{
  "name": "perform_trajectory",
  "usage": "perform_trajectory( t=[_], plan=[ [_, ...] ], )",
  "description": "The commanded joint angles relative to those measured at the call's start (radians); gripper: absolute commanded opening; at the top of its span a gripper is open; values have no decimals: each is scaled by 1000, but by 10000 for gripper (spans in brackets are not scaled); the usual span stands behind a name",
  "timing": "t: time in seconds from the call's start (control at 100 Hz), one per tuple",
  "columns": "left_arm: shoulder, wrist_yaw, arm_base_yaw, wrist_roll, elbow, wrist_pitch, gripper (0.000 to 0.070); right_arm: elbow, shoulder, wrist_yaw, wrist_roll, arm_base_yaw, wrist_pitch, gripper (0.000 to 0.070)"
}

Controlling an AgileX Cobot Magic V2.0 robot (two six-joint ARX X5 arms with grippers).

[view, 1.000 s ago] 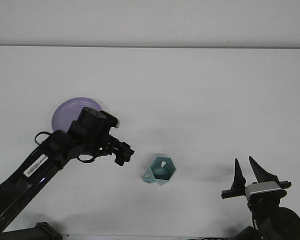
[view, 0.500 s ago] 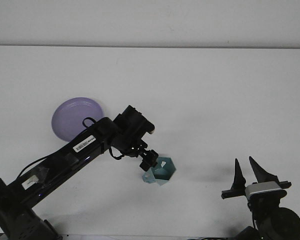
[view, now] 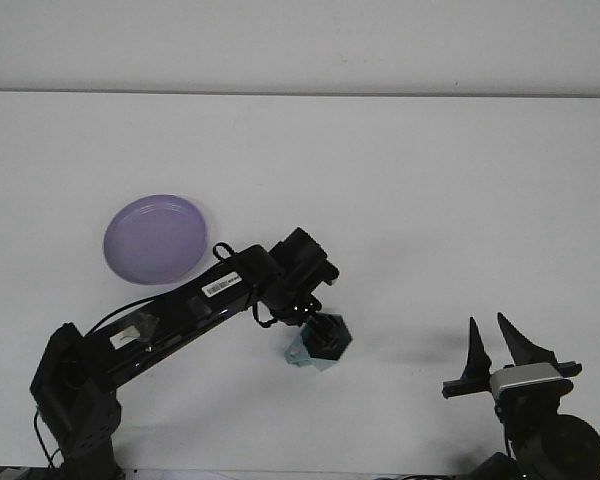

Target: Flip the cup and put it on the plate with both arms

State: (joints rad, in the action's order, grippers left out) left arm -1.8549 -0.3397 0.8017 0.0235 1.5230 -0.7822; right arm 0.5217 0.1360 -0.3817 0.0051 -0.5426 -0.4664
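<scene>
A teal hexagonal cup (view: 302,354) stands upright on the white table, just right of centre near the front edge. My left gripper (view: 323,333) is down at the cup's mouth and covers most of it, so only the handle and lower rim show. The purple plate (view: 156,238) sits empty at the left, well behind the cup. At the front right corner, far from the cup, my right gripper (view: 502,345) points toward the back, open and holding nothing.
The left arm (view: 180,310) stretches diagonally from the front left corner across the table, passing just in front of the plate. A pale wall runs along the table's back edge (view: 300,93).
The left arm has swung right and forward, away from the plate's edge, bringing its gripper onto the cup's mouth. The cup and the right arm have stayed put.
</scene>
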Motion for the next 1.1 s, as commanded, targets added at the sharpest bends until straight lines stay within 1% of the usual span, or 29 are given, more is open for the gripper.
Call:
perform_trajectory(
  t=[0.0, 0.11, 0.15, 0.19, 0.27, 0.34, 0.35, 0.38, 0.48, 0.57, 0.65, 0.79, 0.92, 1.09],
  plan=[
    [-33, 3, 13, -8, 22, 2, 425, 7, 3, 0, 14, -5, 9, 268],
    [-52, 8, 17, -12, 22, 5, 412, 7, 3, 0, 14, -5, 9, 268],
    [-54, 13, 17, -13, 22, 13, 386, 7, 3, 0, 14, -5, 9, 268],
    [-55, 24, 18, -13, 22, 23, 313, 7, 3, 0, 14, -5, 9, 268],
    [-55, 29, 19, -24, 22, 27, 136, 7, 3, 0, 14, -5, 9, 268],
    [-55, 29, 19, -36, 22, 23, 7, 7, 3, 0, 14, -5, 9, 268],
    [-55, 29, 19, -36, 22, 23, 0, 7, 3, 0, 14, -5, 9, 268],
    [-55, 29, 19, -36, 22, 22, 13, 7, 3, 0, 14, -5, 9, 268],
    [-55, 30, 19, -29, 22, 21, 12, 7, 3, 0, 14, -5, 9, 268],
    [-54, 30, 17, -5, 23, 20, 12, 7, 3, 0, 14, -5, 9, 268],
    [-45, 33, 8, -4, 23, 20, 12, 7, 3, 0, 14, -5, 9, 268],
    [-7, 71, -21, -5, 23, 13, 12, 7, 3, 0, 14, -5, 9, 268],
    [48, 93, -80, -5, 23, -5, 12, 7, 3, 0, 14, -5, 9, 268],
    [145, 133, -215, -8, 23, -33, 12, 7, 3, 0, 14, -5, 9, 268]
  ],
)
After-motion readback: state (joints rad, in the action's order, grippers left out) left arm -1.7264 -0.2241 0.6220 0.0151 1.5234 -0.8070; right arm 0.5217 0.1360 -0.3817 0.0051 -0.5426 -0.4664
